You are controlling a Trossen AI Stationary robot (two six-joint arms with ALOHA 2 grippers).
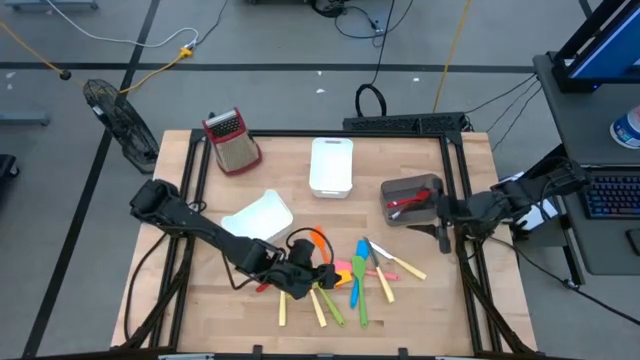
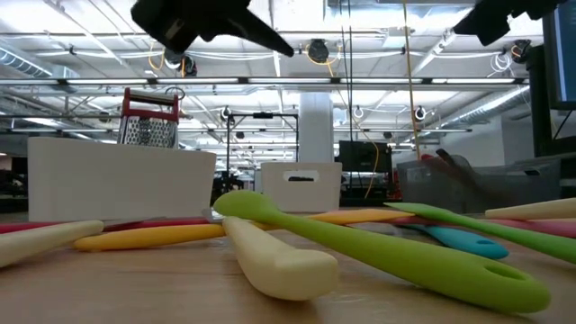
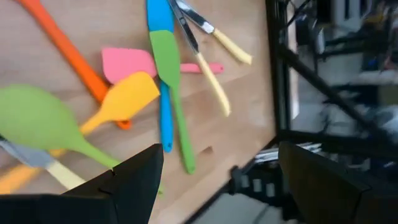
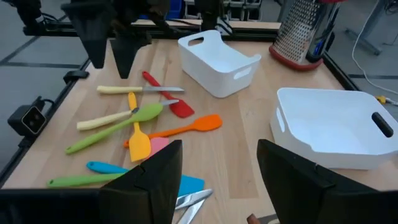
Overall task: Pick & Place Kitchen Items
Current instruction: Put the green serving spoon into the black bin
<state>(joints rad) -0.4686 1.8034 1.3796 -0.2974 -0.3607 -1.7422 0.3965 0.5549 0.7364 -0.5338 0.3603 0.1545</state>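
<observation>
Utensils lie fanned across the front of the wooden worktop (image 1: 420,310) as the left tool (image 1: 300,275), fingers spread and empty, hovers over the pile's left end. From left: a red spatula (image 4: 177,106), an orange spatula (image 1: 318,241), cream handles (image 1: 283,310), a green spoon (image 4: 115,129), a pink spatula (image 3: 127,62), a blue spatula (image 1: 357,270) and cream-handled cutlery (image 1: 395,263) at the right. All look light and slim, likely stiff in the handle and slick; mid-handle seems the safest hold, though crossed pieces may drag neighbours. Two white bins (image 1: 258,218) (image 1: 331,165) stand behind with bare wood between; a grey bin (image 1: 412,199) holding a red piece sits beside the right tool (image 1: 443,222), also spread and empty, near the worktop's right rail.
</observation>
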